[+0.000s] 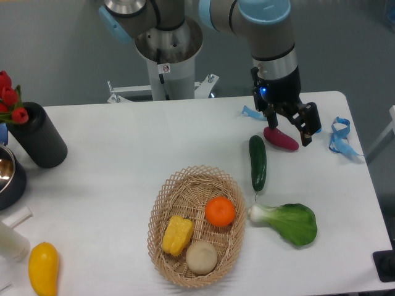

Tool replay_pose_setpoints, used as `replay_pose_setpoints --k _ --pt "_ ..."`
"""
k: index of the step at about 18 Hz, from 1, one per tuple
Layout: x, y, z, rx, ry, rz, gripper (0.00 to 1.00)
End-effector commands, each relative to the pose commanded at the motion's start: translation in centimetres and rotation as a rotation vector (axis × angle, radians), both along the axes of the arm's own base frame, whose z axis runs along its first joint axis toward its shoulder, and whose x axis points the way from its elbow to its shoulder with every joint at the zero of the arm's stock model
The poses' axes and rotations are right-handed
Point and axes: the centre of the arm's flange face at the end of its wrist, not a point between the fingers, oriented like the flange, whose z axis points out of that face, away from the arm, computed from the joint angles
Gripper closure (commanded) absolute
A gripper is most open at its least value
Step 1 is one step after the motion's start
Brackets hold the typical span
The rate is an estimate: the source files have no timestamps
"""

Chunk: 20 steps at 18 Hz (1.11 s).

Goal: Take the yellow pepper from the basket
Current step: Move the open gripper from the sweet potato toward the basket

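While gripper (289, 125) hangs spread over table, basket (162, 206) holds 1 yellow pepper (177, 235), 1 orange (220, 211).

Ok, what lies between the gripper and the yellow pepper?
Fixed camera: between gripper and yellow pepper lie the cucumber, the basket rim and the orange.

Open tabletop is seen between the gripper (289, 125) and the basket (162, 203). The yellow pepper (177, 235) is flanked by an orange (220, 211) and a beige round item (202, 257), both just beside it; a cucumber (258, 162) lies along the direct path.
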Motion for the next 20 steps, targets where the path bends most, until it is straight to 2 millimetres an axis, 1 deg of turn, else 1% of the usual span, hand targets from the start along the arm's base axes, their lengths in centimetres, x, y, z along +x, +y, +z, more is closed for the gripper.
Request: replay_pose_setpoints --k 5,8,10,13,16,20 --pt "0.0 0.1 -0.1 0.001 -0.002 -0.001 0.0" --pt "0.2 0.2 -0.8 0.017 -0.022 0.012 0.0" --pt "0.3 0.5 -1.5 0.131 -0.098 0.074 0.0" --pt "0.8 1.0 -1.8 0.164 -0.126 0.128 0.0" --pt "1.2 1.9 -2.1 0.269 -0.202 0.268 0.0" --pt "1.3 3.0 -3.0 0.337 -0.283 0.331 0.0"
